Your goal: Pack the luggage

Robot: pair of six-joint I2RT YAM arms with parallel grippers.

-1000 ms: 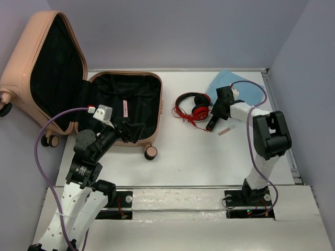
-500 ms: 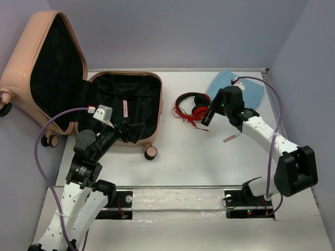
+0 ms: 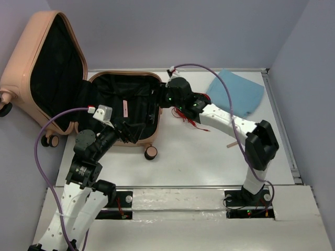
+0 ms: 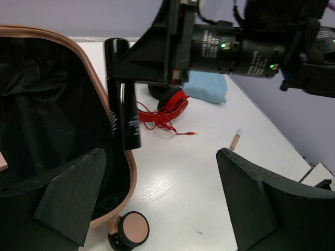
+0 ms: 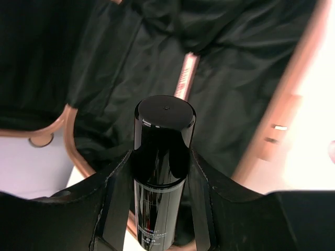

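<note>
The luggage (image 3: 160, 112), a peach-pink suitcase lined in black, lies open at the left with its lid (image 3: 18, 68) leaning back. My right gripper (image 3: 163, 98) is above the suitcase's right rim, shut on a glossy black bottle (image 5: 162, 157). In the left wrist view this bottle (image 4: 123, 99) hangs upright over the rim (image 4: 125, 172). In the right wrist view the black lining (image 5: 230, 78) lies beyond it. My left gripper (image 4: 159, 178) stands open and empty near the suitcase's front corner, by a wheel (image 4: 133, 230).
Red headphones (image 3: 198, 112) with a red cable lie right of the suitcase, partly under my right arm. A blue cloth (image 3: 235, 91) is at the back right. A small peach tube (image 3: 231, 145) lies on the white table (image 3: 199, 162).
My right arm has swung left from beside the headphones to the suitcase's right rim, carrying the black bottle. The left arm has not moved.
</note>
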